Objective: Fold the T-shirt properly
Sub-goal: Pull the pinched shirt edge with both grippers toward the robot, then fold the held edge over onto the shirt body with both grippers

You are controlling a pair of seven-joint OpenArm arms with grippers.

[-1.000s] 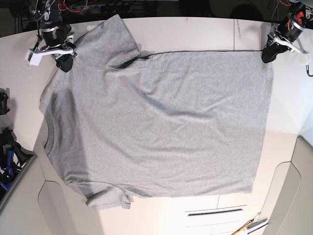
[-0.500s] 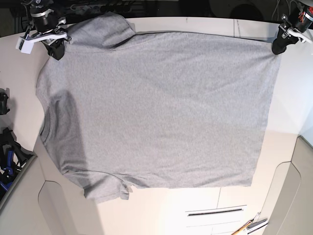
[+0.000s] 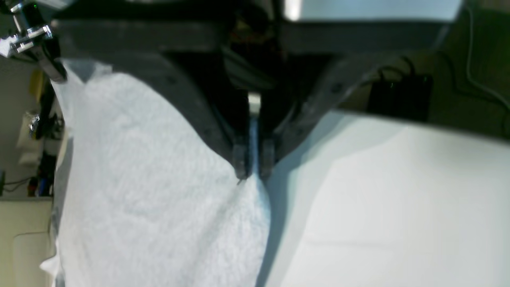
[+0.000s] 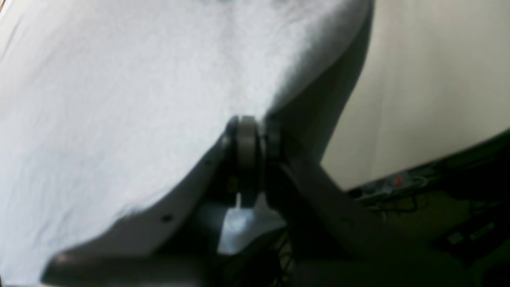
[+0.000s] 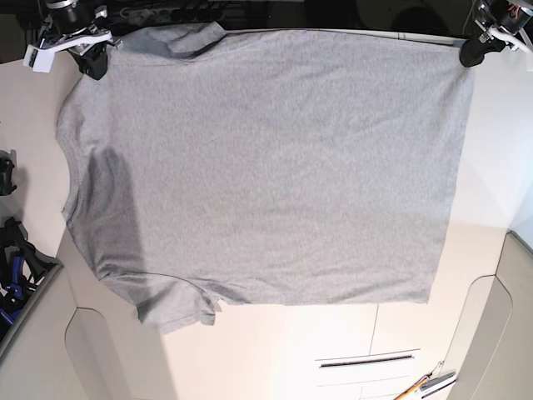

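The light grey T-shirt (image 5: 266,167) is spread across the white table (image 5: 291,350), neck to the left and hem to the right, its plain side up. My left gripper (image 5: 470,57) is shut on the far hem corner; in the left wrist view its fingertips (image 3: 253,167) pinch the cloth (image 3: 151,199). My right gripper (image 5: 93,65) is shut on the far shoulder by the sleeve, and the right wrist view shows the fabric (image 4: 119,99) clamped between its fingertips (image 4: 253,131). The far edge is pulled taut between both grippers.
Dark and blue tools (image 5: 12,258) sit off the table's left edge. A pencil and pen (image 5: 426,385) lie at the near right, beside a narrow slot (image 5: 366,360). Cables and dark equipment run along the far side behind the table.
Both grippers have drawn the shirt's far edge toward the back of the table. The cloth has slid with them and its wrinkles have flattened out.
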